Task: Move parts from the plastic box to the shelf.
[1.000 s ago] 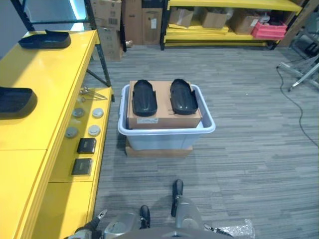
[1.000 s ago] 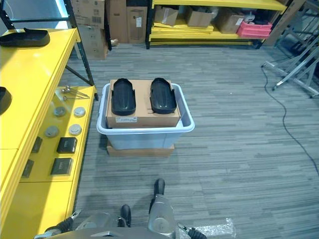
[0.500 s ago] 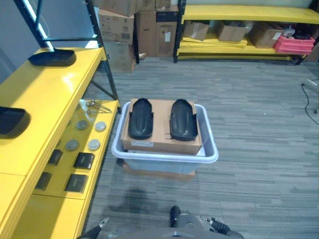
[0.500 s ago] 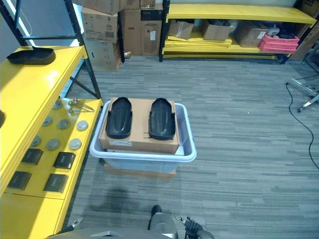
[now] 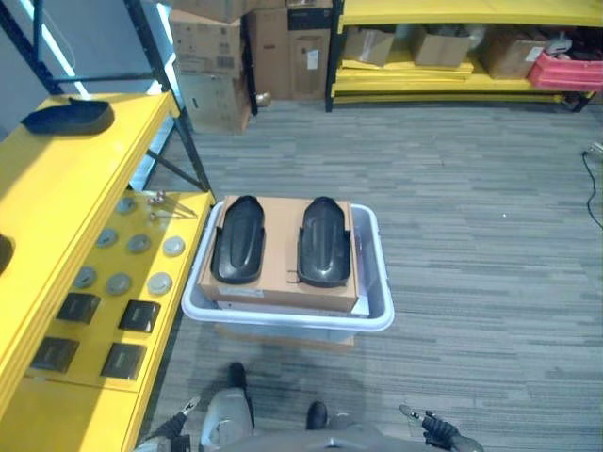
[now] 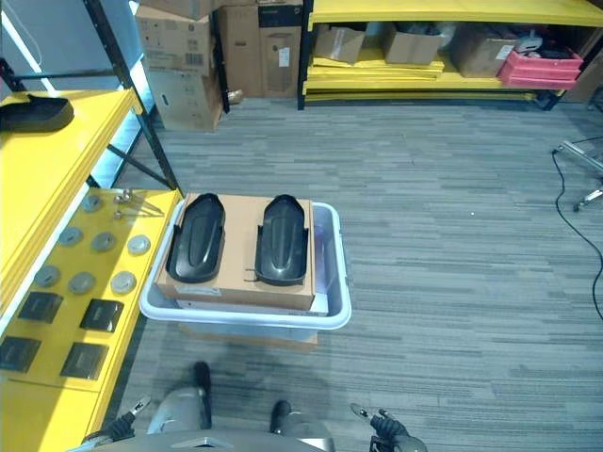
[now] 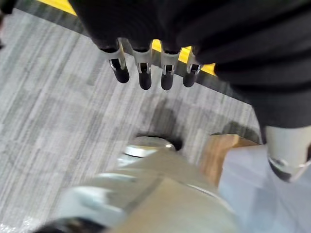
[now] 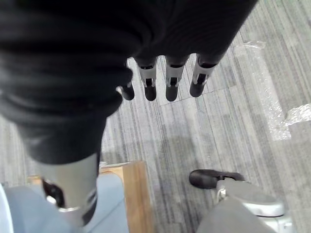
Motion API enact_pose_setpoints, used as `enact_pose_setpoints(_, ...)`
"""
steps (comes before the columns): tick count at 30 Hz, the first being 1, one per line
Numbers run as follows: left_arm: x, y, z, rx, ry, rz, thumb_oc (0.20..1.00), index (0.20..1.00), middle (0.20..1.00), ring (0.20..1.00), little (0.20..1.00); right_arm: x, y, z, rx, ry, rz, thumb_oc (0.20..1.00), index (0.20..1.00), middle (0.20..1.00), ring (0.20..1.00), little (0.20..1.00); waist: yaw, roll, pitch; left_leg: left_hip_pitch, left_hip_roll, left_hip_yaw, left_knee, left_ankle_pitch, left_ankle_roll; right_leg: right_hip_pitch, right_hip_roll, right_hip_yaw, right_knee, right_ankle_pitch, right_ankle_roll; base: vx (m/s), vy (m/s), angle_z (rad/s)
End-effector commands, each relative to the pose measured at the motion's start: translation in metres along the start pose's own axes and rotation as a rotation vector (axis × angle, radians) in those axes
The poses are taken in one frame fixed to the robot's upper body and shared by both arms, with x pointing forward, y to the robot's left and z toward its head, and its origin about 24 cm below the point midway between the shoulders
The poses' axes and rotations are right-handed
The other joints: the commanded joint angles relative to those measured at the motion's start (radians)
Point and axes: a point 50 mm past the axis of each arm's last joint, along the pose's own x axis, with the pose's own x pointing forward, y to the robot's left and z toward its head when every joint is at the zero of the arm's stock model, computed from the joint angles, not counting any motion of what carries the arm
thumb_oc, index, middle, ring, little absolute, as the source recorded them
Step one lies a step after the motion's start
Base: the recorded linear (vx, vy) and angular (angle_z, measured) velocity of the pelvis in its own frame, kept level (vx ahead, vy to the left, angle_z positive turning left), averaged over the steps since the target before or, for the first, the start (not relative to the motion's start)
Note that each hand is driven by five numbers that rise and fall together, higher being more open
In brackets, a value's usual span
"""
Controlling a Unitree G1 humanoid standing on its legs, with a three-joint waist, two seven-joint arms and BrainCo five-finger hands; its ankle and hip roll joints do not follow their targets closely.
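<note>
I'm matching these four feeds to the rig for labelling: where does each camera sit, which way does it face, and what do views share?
Left eye view: on the head, looking down at the plastic box holding a cardboard box with two black parts, beside the yellow shelf.
Right eye view: the same scene from slightly aside.
Left wrist view: on the left wrist, along the open left hand, down at carpet.
Right wrist view: along the open right hand, down at carpet.
Both wrist views share a corner of the plastic box.
</note>
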Motion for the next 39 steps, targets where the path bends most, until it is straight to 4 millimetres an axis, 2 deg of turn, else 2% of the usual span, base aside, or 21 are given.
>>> enact_pose_setpoints(1,0.000,0.010,0.005,0.023,-0.017,0.051,1.000,1.000,1.000,1.000,1.000,0.000,0.001,0.016,0.079,-0.104,-0.034,1.000,1.000,1.000,1.000,1.000,0.042,0.005,-0.007,0.029,-0.026,0.003,-0.001,-0.110,0.038,-0.078,-0.127,0.035,0.035,0.040,0.167,0.00,0.023,0.33)
enact_pose_setpoints(8,-0.001,0.010,-0.005,0.063,-0.006,0.047,1.000,1.000,1.000,1.000,1.000,0.000,0.004,0.039,0.228,-0.243,-0.117,1.000,1.000,1.000,1.000,1.000,0.054,0.006,-0.036,0.066,-0.039,0.012,-0.053,-0.110,0.055,-0.076,-0.127,0.032,0.009,0.059,0.180,0.02,0.010,0.10)
enact_pose_setpoints(10,-0.002,0.011,-0.008,0.080,0.004,0.048,1.000,1.000,1.000,1.000,1.000,-0.003,0.001,0.056,0.270,-0.336,-0.173,1.000,1.000,1.000,1.000,1.000,0.054,0.005,-0.044,0.079,-0.040,0.018,-0.069,-0.108,0.057,-0.072,-0.125,0.032,0.000,0.065,0.183,0.04,-0.004,-0.01)
enact_pose_setpoints(11,-0.002,0.012,-0.012,0.094,0.009,0.047,1.000,1.000,1.000,1.000,1.000,-0.006,-0.002,0.072,0.319,-0.405,-0.221,1.000,1.000,1.000,1.000,1.000,0.054,0.004,-0.049,0.084,-0.040,0.020,-0.076,-0.107,0.059,-0.070,-0.124,0.034,-0.004,0.067,0.184,0.05,-0.018,0.00)
enact_pose_setpoints(12,-0.003,0.014,-0.018,0.099,0.012,0.050,1.000,1.000,1.000,1.000,1.000,-0.017,-0.011,0.106,0.388,-0.548,-0.320,1.000,1.000,1.000,1.000,1.000,0.048,-0.001,-0.057,0.090,-0.038,0.029,-0.082,-0.108,0.061,-0.071,-0.121,0.038,-0.007,0.068,0.184,0.03,-0.016,-0.04)
enact_pose_setpoints(13,-0.003,0.014,-0.018,0.099,0.013,0.050,1.000,1.000,1.000,1.000,1.000,-0.017,-0.011,0.105,0.387,-0.548,-0.320,1.000,1.000,1.000,1.000,1.000,0.048,-0.001,-0.057,0.090,-0.038,0.030,-0.082,-0.108,0.061,-0.071,-0.121,0.038,-0.007,0.068,0.184,0.02,-0.012,-0.09)
enact_pose_setpoints(15,-0.004,0.018,-0.023,0.093,0.021,0.051,1.000,1.000,1.000,1.000,1.000,-0.038,-0.031,0.136,0.418,-0.733,-0.472,1.000,1.000,1.000,1.000,1.000,0.035,-0.004,-0.066,0.098,-0.034,0.044,-0.093,-0.110,0.065,-0.074,-0.118,0.042,-0.010,0.068,0.185,0.02,-0.003,-0.12)
enact_pose_setpoints(16,-0.004,0.018,-0.023,0.092,0.021,0.051,1.000,1.000,1.000,1.000,1.000,-0.040,-0.033,0.138,0.416,-0.749,-0.487,1.000,1.000,1.000,1.000,1.000,0.034,-0.004,-0.066,0.100,-0.034,0.046,-0.094,-0.111,0.066,-0.074,-0.117,0.042,-0.011,0.069,0.185,0.02,-0.006,-0.06)
enact_pose_setpoints(17,-0.004,0.020,-0.026,0.087,0.026,0.054,1.000,1.000,1.000,1.000,1.000,-0.057,-0.048,0.154,0.415,-0.877,-0.607,1.000,1.000,1.000,1.000,1.000,0.027,-0.006,-0.070,0.105,-0.033,0.055,-0.097,-0.114,0.068,-0.073,-0.116,0.044,-0.014,0.070,0.187,0.02,-0.007,-0.04)
enact_pose_setpoints(20,-0.005,0.022,-0.029,0.073,0.032,0.064,1.000,1.000,1.000,1.000,1.000,-0.088,-0.076,0.177,0.419,-1.057,-0.804,1.000,1.000,1.000,1.000,1.000,0.017,-0.010,-0.078,0.113,-0.031,0.069,-0.103,-0.119,0.070,-0.072,-0.115,0.043,-0.020,0.071,0.192,0.01,-0.002,-0.01)
enact_pose_setpoints(22,-0.005,0.023,-0.030,0.065,0.037,0.069,1.000,1.000,1.000,1.000,1.000,-0.104,-0.089,0.186,0.433,-1.131,-0.876,1.000,1.000,1.000,1.000,1.000,0.014,-0.012,-0.083,0.115,-0.030,0.074,-0.106,-0.121,0.069,-0.070,-0.114,0.042,-0.024,0.072,0.195,0.04,-0.004,-0.08)
enact_pose_setpoints(23,-0.005,0.024,-0.030,0.059,0.042,0.074,1.000,1.000,1.000,1.000,1.000,-0.116,-0.100,0.193,0.443,-1.183,-0.898,1.000,1.000,1.000,1.000,1.000,0.011,-0.014,-0.086,0.118,-0.030,0.076,-0.109,-0.124,0.068,-0.069,-0.115,0.041,-0.028,0.073,0.197,0.05,-0.003,-0.14)
enact_pose_setpoints(25,-0.005,0.024,-0.030,0.058,0.047,0.076,1.000,1.000,1.000,1.000,1.000,-0.122,-0.107,0.197,0.431,-1.203,-0.886,1.000,1.000,1.000,1.000,1.000,0.012,-0.014,-0.088,0.120,-0.031,0.076,-0.111,-0.125,0.066,-0.068,-0.116,0.039,-0.030,0.074,0.199,0.08,-0.001,-0.16)
enact_pose_setpoints(26,-0.005,0.025,-0.032,0.053,0.053,0.080,1.000,1.000,1.000,1.000,1.000,-0.127,-0.112,0.205,0.381,-1.225,-0.856,1.000,1.000,1.000,1.000,1.000,0.016,-0.014,-0.090,0.121,-0.031,0.075,-0.113,-0.127,0.064,-0.065,-0.117,0.037,-0.033,0.073,0.200,0.18,0.012,-0.14)
enact_pose_setpoints(28,-0.006,0.025,-0.035,0.034,0.049,0.076,1.000,1.000,1.000,1.000,1.000,-0.126,-0.107,0.224,0.317,-1.199,-0.731,1.000,1.000,1.000,1.000,1.000,0.038,-0.010,-0.082,0.103,-0.027,0.066,-0.095,-0.125,0.059,-0.074,-0.128,0.029,-0.018,0.066,0.196,0.16,0.036,-0.14)
enact_pose_setpoints(30,-0.005,0.023,-0.028,0.034,0.019,0.053,1.000,1.000,1.000,1.000,1.000,-0.125,-0.101,0.242,0.319,-1.199,-0.686,1.000,1.000,1.000,1.000,1.000,0.063,-0.001,-0.056,0.052,-0.031,0.047,-0.059,-0.124,0.058,-0.106,-0.141,0.023,0.006,0.063,0.194,-0.09,0.048,-0.04)
enact_pose_setpoints(33,-0.003,0.017,-0.005,0.031,-0.049,0.009,1.000,1.000,1.000,1.000,1.000,-0.131,-0.095,0.273,0.352,-1.239,-0.664,1.000,1.000,1.000,1.000,1.000,0.091,0.020,0.001,-0.029,-0.039,0.019,-0.015,-0.124,0.058,-0.165,-0.157,0.015,0.037,0.065,0.195,-0.32,0.052,0.18)
enact_pose_setpoints(34,-0.003,0.012,0.016,0.043,-0.106,-0.024,1.000,1.000,1.000,1.000,1.000,-0.138,-0.089,0.300,0.380,-1.288,-0.665,1.000,1.000,1.000,1.000,1.000,0.113,0.035,0.054,-0.093,-0.051,-0.006,0.001,-0.108,0.058,-0.212,-0.167,0.006,0.046,0.079,0.195,-0.49,0.035,0.44)
enact_pose_setpoints(35,-0.003,0.010,0.026,0.061,-0.128,-0.041,1.000,1.000,1.000,1.000,1.000,-0.146,-0.087,0.320,0.389,-1.318,-0.665,1.000,1.000,1.000,1.000,1.000,0.132,0.046,0.090,-0.129,-0.060,-0.025,0.011,-0.098,0.055,-0.238,-0.174,-0.002,0.051,0.087,0.194,-0.43,0.024,0.50)
enact_pose_setpoints(39,-0.003,0.011,0.031,0.067,-0.136,-0.045,1.000,1.000,1.000,1.000,1.000,-0.159,-0.088,0.346,0.380,-1.348,-0.671,1.000,1.000,1.000,1.000,1.000,0.155,0.067,0.130,-0.174,-0.073,-0.051,0.021,-0.085,0.051,-0.273,-0.184,-0.017,0.063,0.094,0.194,-0.13,0.025,0.31)
